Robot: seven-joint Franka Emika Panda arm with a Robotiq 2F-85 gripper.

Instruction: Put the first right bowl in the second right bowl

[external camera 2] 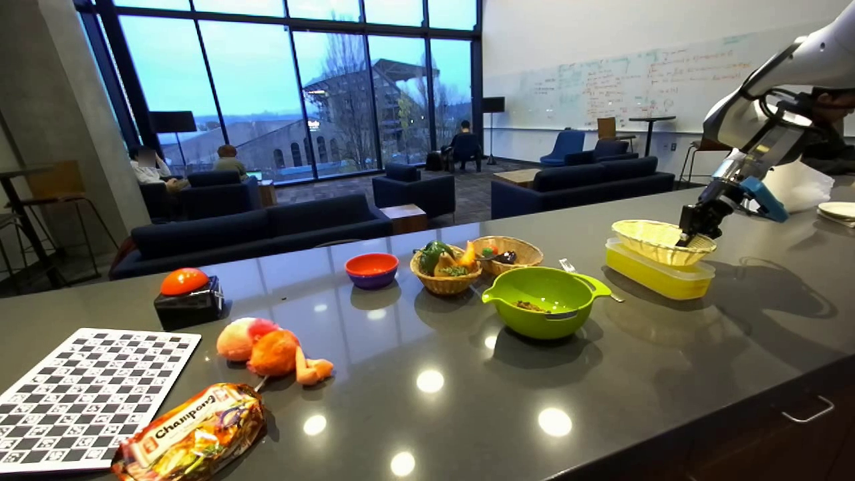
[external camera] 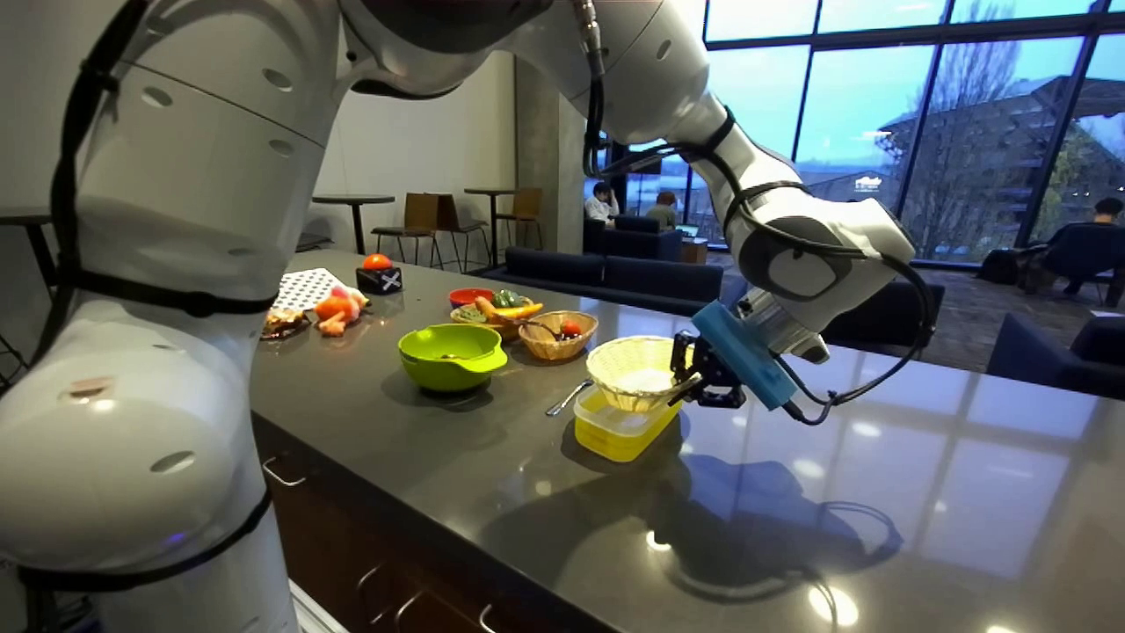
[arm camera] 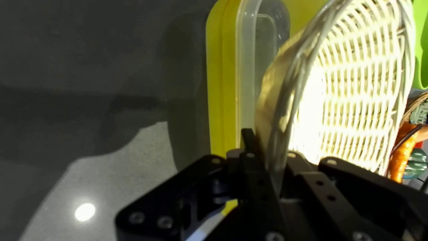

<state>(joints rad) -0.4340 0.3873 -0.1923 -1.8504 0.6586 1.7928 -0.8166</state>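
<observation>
The first right bowl is a round, pale cream, woven-looking bowl. It shows in both exterior views (external camera: pixel 626 380) (external camera 2: pixel 644 239) and in the wrist view (arm camera: pixel 361 83). My gripper (external camera: pixel 687 376) is shut on its rim; the gripper also shows in an exterior view (external camera 2: pixel 685 234) and the wrist view (arm camera: pixel 272 159). The second right bowl, bright yellow and rectangular with a clear rim, stands on the counter (external camera: pixel 615 438) (external camera 2: pixel 658 275) (arm camera: pixel 222 83). The held bowl is over it, slightly tilted, and hides part of its opening. I cannot tell whether the two touch.
A lime-green bowl (external camera: pixel 450 360) (external camera 2: pixel 548 314) stands beside the yellow one. A fork (external camera: pixel 569 397) lies between them. Wicker baskets (external camera: pixel 555 341) (external camera 2: pixel 444 282) with toy vegetables and a red bowl (external camera 2: pixel 372 267) stand nearby on the counter.
</observation>
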